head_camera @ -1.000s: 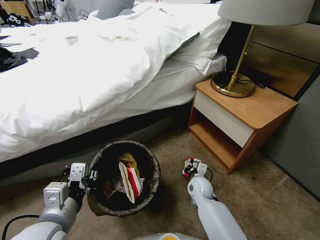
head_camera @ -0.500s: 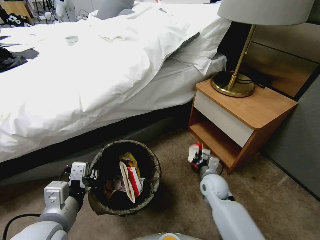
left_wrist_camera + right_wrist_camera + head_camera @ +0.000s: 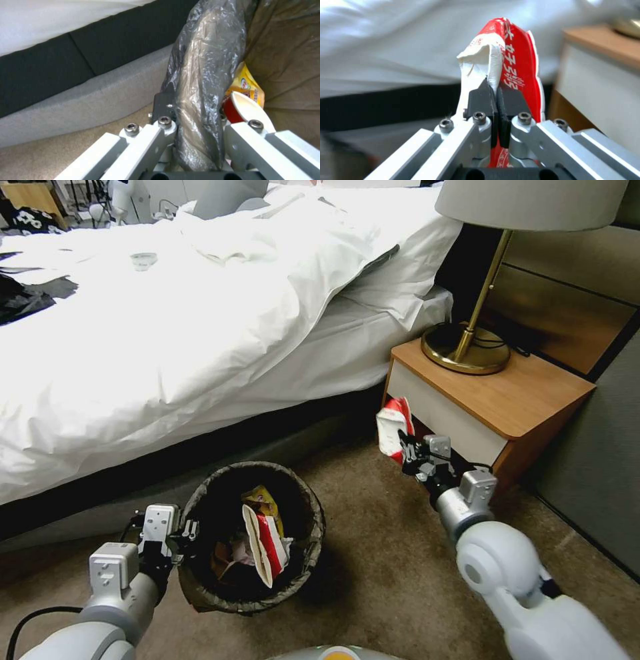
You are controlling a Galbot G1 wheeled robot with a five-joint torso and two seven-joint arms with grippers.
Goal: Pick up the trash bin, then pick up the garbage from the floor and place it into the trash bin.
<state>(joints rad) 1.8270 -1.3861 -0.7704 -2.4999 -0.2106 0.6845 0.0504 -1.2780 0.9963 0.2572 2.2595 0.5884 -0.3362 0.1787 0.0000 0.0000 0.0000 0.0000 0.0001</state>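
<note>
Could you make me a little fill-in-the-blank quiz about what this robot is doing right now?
1. The right gripper is shut on a red and white ____.
2. The left gripper clamps the rim of the ____.
3. The wrapper is held up in front of the ____'s white drawer.

Missing words: wrapper; trash bin; nightstand

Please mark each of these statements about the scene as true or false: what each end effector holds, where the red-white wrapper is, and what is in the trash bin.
1. The right end effector is shut on a red-white wrapper. True.
2. That wrapper lies on the floor. False: it is held up in the air, in front of the nightstand.
3. The left end effector grips the trash bin by its rim. True.
4. The trash bin holds nothing. False: wrappers are inside.
</note>
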